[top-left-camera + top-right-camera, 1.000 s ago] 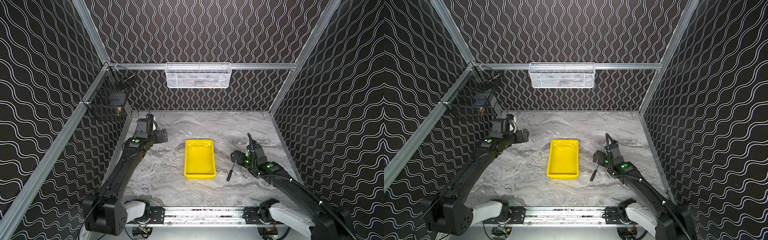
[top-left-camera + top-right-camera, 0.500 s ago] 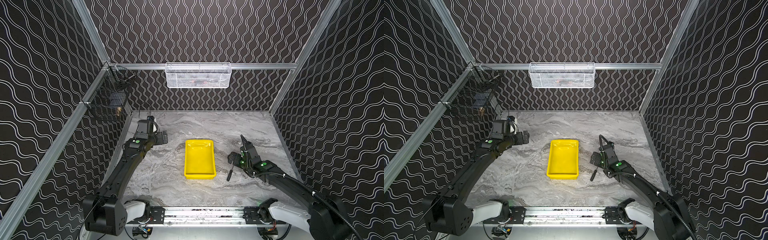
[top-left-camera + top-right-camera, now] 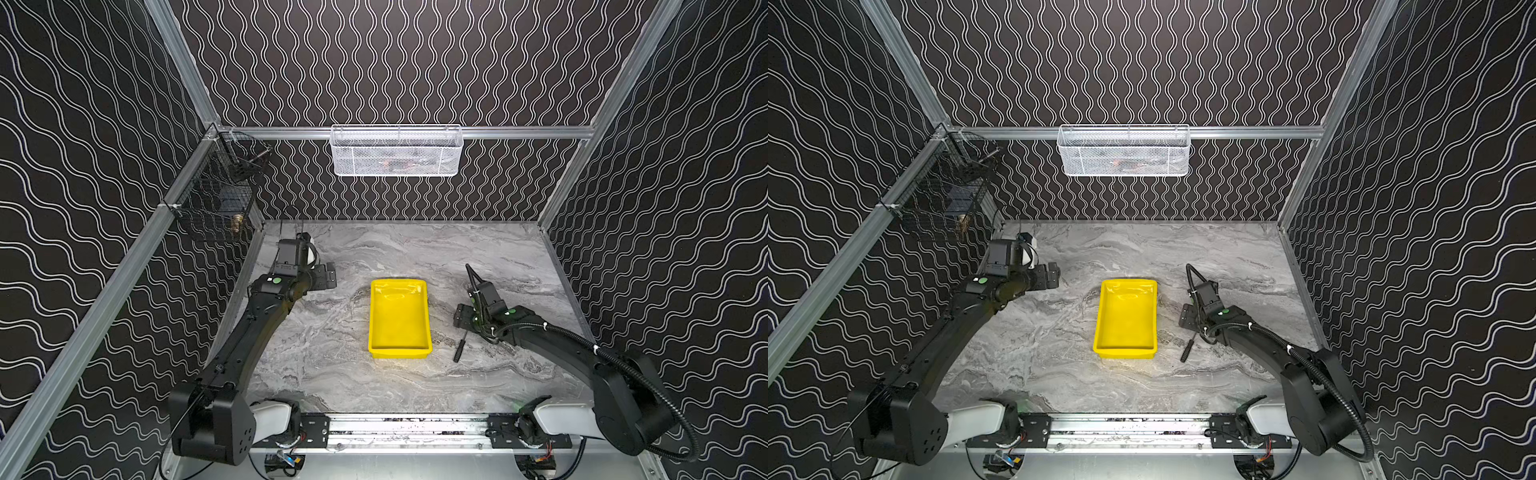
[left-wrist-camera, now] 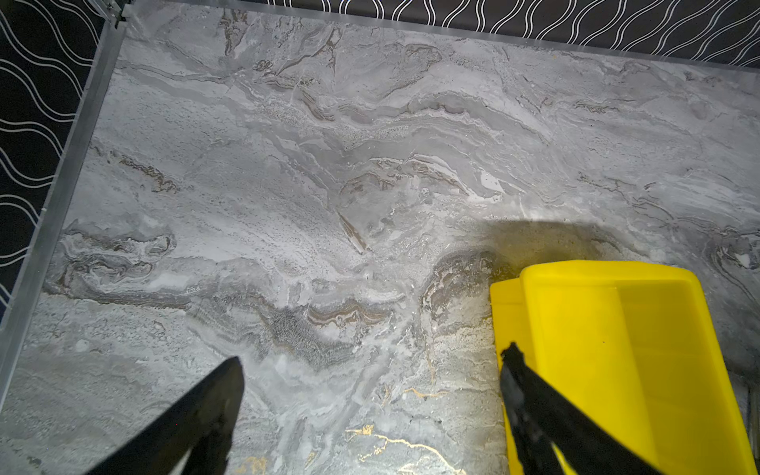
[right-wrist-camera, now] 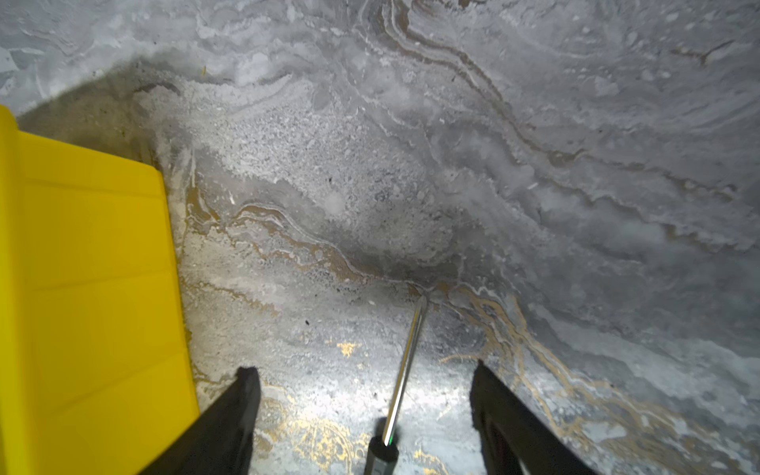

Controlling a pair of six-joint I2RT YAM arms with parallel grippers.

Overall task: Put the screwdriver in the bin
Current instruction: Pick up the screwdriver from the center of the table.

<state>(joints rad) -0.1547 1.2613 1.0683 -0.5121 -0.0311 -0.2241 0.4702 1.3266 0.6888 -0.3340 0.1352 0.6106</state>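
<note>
The screwdriver lies flat on the marble table just right of the bin, with its black handle toward the front. The bin is yellow, shallow and has nothing in it in both top views. My right gripper is low over the table and open. The thin metal shaft runs between its fingers, and neither finger touches it. In a top view the right gripper covers the shaft's far end. My left gripper is open and holds nothing, off the bin's far left corner.
A white mesh basket hangs on the back wall and a black wire basket on the left wall. Patterned walls close in three sides. A metal rail carrying both arm bases runs along the front edge.
My right gripper has come down and shifted slightly left onto the screwdriver's shaft end. The left arm has hardly moved. The screwdriver and bin lie where they were.
</note>
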